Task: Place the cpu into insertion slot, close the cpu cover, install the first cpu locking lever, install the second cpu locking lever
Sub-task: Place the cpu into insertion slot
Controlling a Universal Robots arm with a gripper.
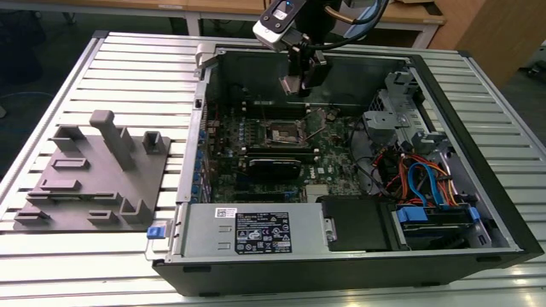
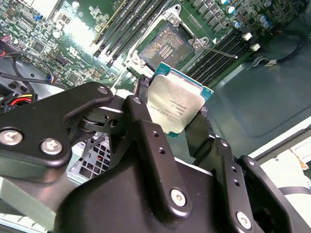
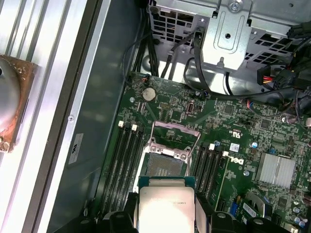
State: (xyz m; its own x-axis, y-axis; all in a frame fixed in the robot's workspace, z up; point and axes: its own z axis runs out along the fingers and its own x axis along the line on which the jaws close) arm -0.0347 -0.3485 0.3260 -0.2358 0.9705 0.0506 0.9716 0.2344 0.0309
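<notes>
Gripper (image 1: pixel 298 83) clamps cpu (image 2: pixel 179 102) by opposite edges above open slot (image 3: pixel 163 164). The cpu is likely light, stiff and fragile, so edges suit.

Bright light glares off the cpu (image 3: pixel 165 208), while the computer case (image 1: pixel 358 272) interior lies in shadow.

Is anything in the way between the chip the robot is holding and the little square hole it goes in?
No, nothing visible is in the way. The gripper holds the cpu in the air close to the insertion slot. The cpu cover is swung open, so the slot lies bare.
</notes>
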